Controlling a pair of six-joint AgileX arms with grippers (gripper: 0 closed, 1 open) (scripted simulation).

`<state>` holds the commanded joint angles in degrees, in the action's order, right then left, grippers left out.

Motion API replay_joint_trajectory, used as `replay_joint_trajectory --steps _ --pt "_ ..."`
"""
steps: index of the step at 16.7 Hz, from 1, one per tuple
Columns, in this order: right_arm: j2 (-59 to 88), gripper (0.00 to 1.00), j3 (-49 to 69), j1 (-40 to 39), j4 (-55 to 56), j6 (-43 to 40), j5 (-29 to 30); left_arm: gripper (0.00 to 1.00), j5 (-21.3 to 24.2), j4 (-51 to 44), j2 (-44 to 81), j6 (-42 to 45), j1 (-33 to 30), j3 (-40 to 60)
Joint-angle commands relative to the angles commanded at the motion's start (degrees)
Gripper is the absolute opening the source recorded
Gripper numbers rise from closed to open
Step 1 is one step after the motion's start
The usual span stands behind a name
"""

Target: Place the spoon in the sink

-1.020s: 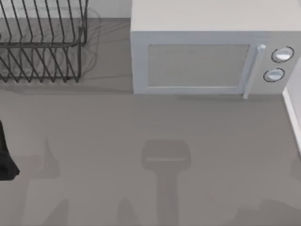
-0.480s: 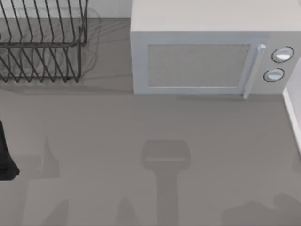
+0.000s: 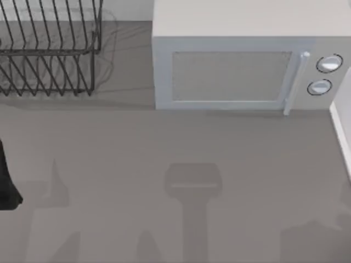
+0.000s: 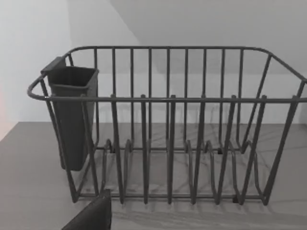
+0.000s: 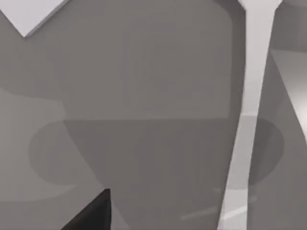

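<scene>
A long, pale, slender strip [image 5: 252, 120] that widens at one end lies on the grey counter in the right wrist view; it looks like the spoon's handle, and its bowl is out of frame. A dark corner of my right gripper [image 5: 93, 213] shows close over the counter, off to one side of the strip and not touching it. My left arm [image 3: 6, 183] is a dark shape at the table's left edge. A dark tip of my left gripper [image 4: 93, 215] points at the dish rack [image 4: 168, 143]. I cannot make out the sink for certain.
The wire dish rack [image 3: 49, 60] with a dark cutlery cup [image 4: 72, 115] stands at the back left. A white microwave [image 3: 241, 60] fills the back middle and right. A white rim [image 3: 341, 137] runs along the table's right edge. Arm shadows lie on the grey counter [image 3: 164, 142].
The shadow at the lower right of the top view has shifted to the right and risen a little. The left arm and the other things have not moved.
</scene>
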<state>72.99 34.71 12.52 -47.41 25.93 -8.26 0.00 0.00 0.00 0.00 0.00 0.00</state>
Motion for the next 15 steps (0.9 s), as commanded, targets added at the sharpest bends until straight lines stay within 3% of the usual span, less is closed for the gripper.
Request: replay_joint_trajectory --steps 5,11,15 --pt "7.4 1.00 -7.2 -2.3 15.2 2.4 0.2 1.00 0.0 0.0 0.0 0.0 0.0 0.0" --pt "9.0 1.00 -8.8 -2.8 18.2 3.0 0.2 1.00 0.0 0.0 0.0 0.0 0.0 0.0" --pt "9.0 0.70 -8.8 -2.8 18.2 3.0 0.2 1.00 0.0 0.0 0.0 0.0 0.0 0.0"
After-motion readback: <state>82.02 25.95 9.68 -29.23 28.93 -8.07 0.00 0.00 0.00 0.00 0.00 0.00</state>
